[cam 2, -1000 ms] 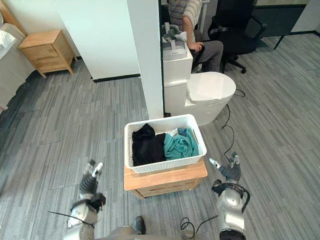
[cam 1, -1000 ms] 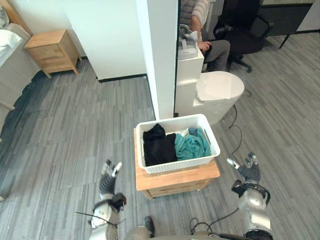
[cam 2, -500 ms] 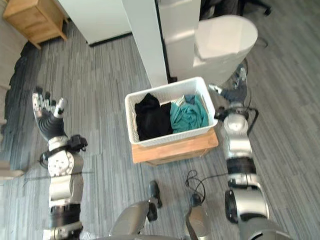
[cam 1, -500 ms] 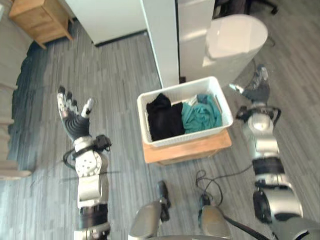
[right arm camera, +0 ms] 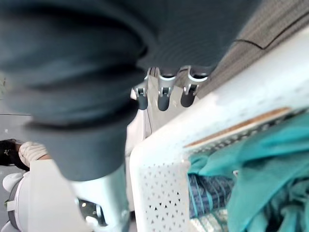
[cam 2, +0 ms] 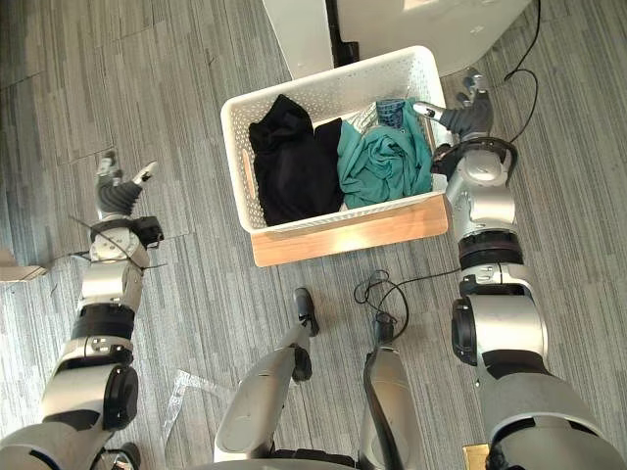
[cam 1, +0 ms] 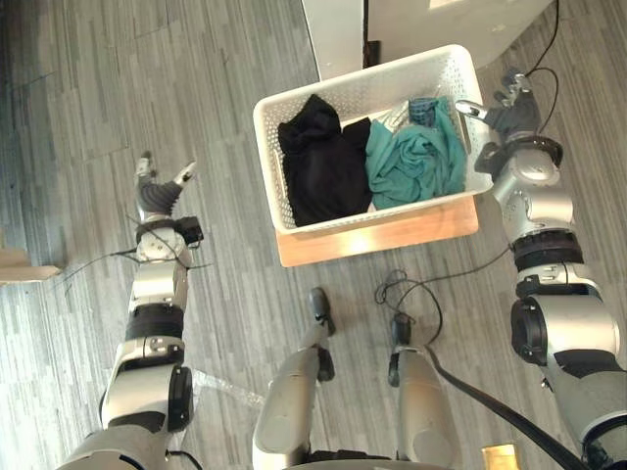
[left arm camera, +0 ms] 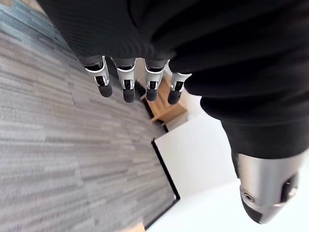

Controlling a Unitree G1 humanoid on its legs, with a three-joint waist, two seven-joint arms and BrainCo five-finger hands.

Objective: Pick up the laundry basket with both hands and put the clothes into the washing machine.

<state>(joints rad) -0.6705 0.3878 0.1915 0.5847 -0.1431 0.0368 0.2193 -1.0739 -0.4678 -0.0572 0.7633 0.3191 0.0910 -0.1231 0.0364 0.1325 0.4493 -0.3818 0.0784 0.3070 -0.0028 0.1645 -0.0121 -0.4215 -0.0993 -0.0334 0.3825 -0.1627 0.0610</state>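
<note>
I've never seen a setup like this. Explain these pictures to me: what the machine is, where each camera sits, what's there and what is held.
This is a humanoid robot with two silver arms ending in fingered hands. The two wide pictures come from cameras in its head, looking down. They show a white perforated plastic laundry basket on a low wooden stand, with a black garment and a teal garment inside. The two close pictures come from cameras on the wrists, looking along the fingers. The left hand hangs open over the grey plank floor, well apart from the basket. The right hand is open beside the basket's right end. Nothing is held.
</note>
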